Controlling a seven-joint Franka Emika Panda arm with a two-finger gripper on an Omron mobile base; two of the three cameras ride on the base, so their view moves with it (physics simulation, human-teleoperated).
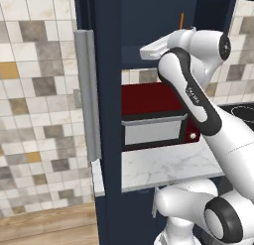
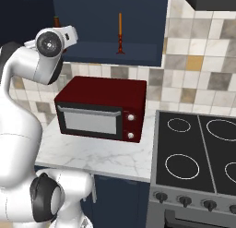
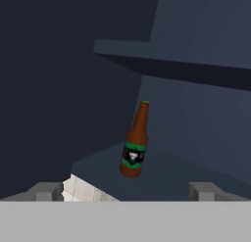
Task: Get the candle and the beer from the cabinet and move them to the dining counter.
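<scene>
We see the end effector (image 3: 125, 191) wide open, holding nothing, facing the beer (image 3: 135, 141) standing apart from it on the cabinet (image 2: 97, 19) shelf, with the candle (image 2: 120, 33) upright farther along, above the red microwave (image 2: 100, 107).

No readable words or numbers. The beer (image 3: 134, 147) carries a dark label banded in green, with a small white mark at its middle, too blurred to make out. The arm (image 1: 194, 99) bears a small dark marking on its black link, too small to read.
</scene>
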